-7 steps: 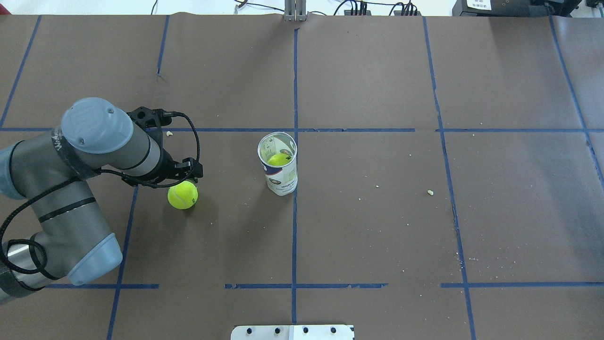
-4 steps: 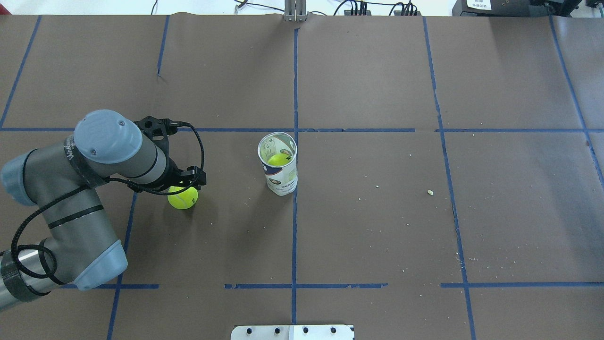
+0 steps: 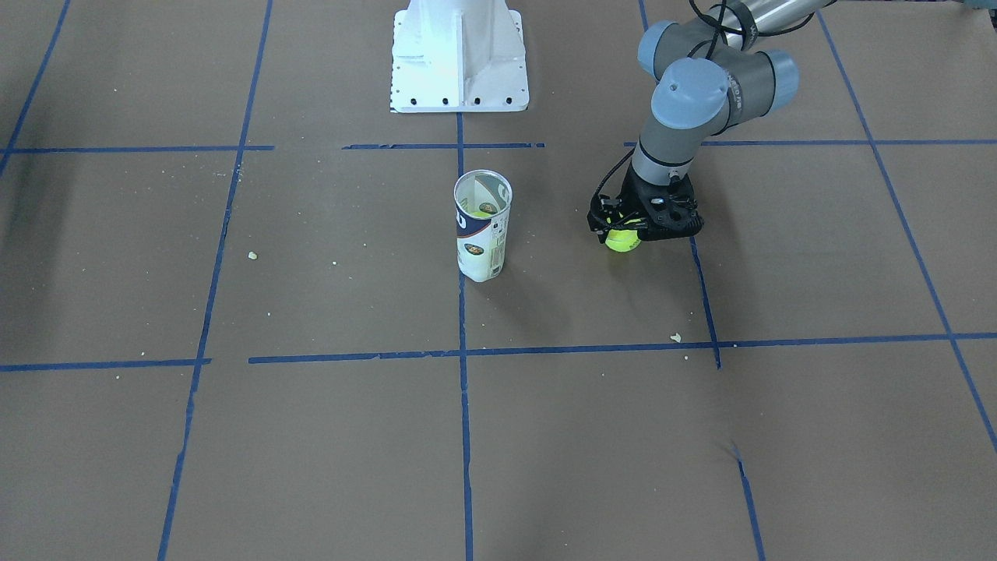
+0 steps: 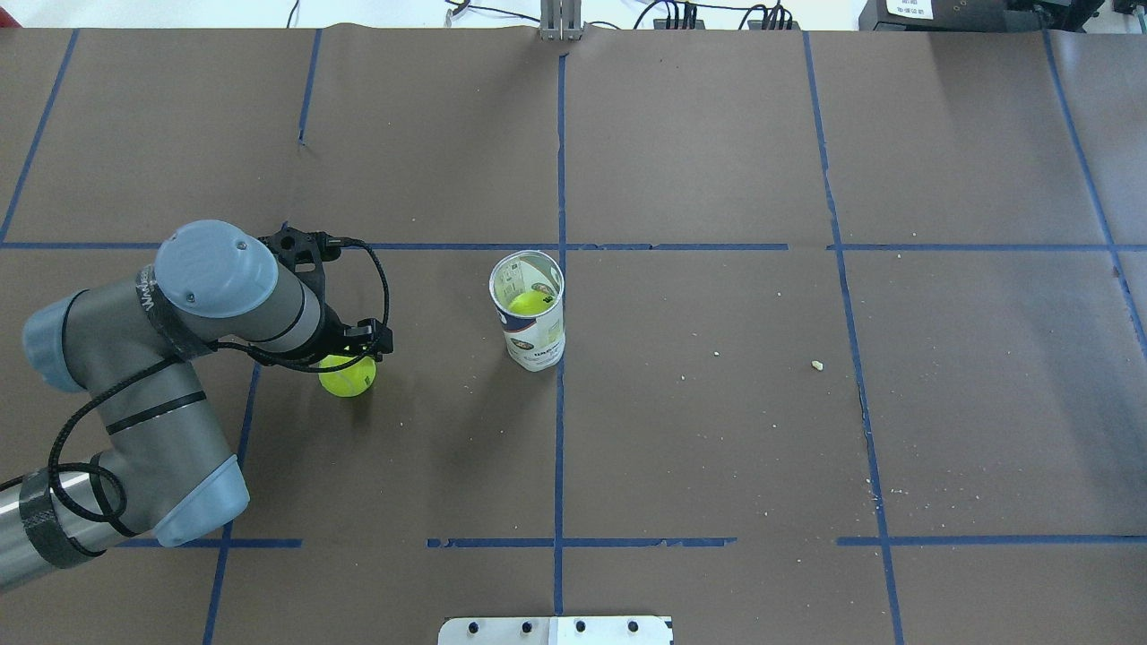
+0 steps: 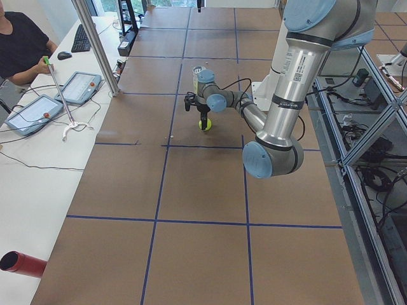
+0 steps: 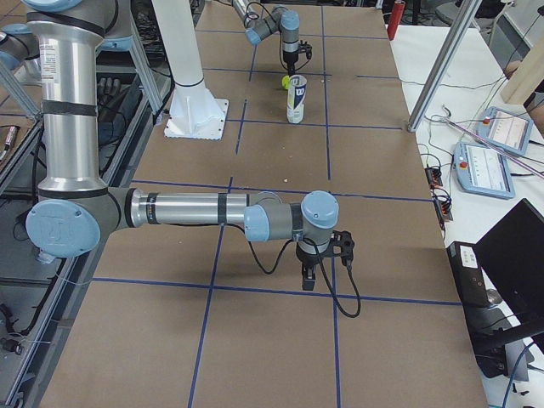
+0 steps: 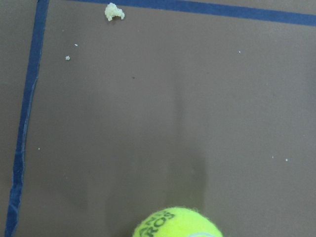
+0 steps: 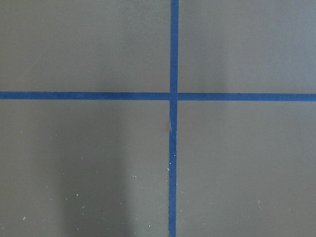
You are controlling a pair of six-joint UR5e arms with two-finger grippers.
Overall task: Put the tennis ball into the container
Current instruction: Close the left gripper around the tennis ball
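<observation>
The tennis ball (image 4: 346, 382) (image 3: 622, 241) lies on the brown table left of centre, and its "ROS" lettering shows at the bottom edge of the left wrist view (image 7: 177, 225). My left gripper (image 4: 353, 356) (image 3: 628, 228) points down right over it, open, its black body hiding the ball's top. The container (image 4: 529, 313) (image 3: 483, 227) stands upright near the table's middle, open end up, with another yellow-green ball (image 4: 530, 302) inside. My right gripper (image 6: 310, 279) hangs above bare table far to the right, seen only in the exterior right view, so I cannot tell whether it is open.
The white robot base (image 3: 458, 54) stands at the robot's edge of the table. Blue tape lines (image 8: 172, 95) grid the brown paper. Small crumbs (image 4: 816, 365) (image 7: 114, 11) lie scattered about. An operators' desk with tablets (image 5: 38, 111) runs along the far side.
My left arm has lowered, so the gripper now covers more of the ball's top. The ball and the container have stayed put.
</observation>
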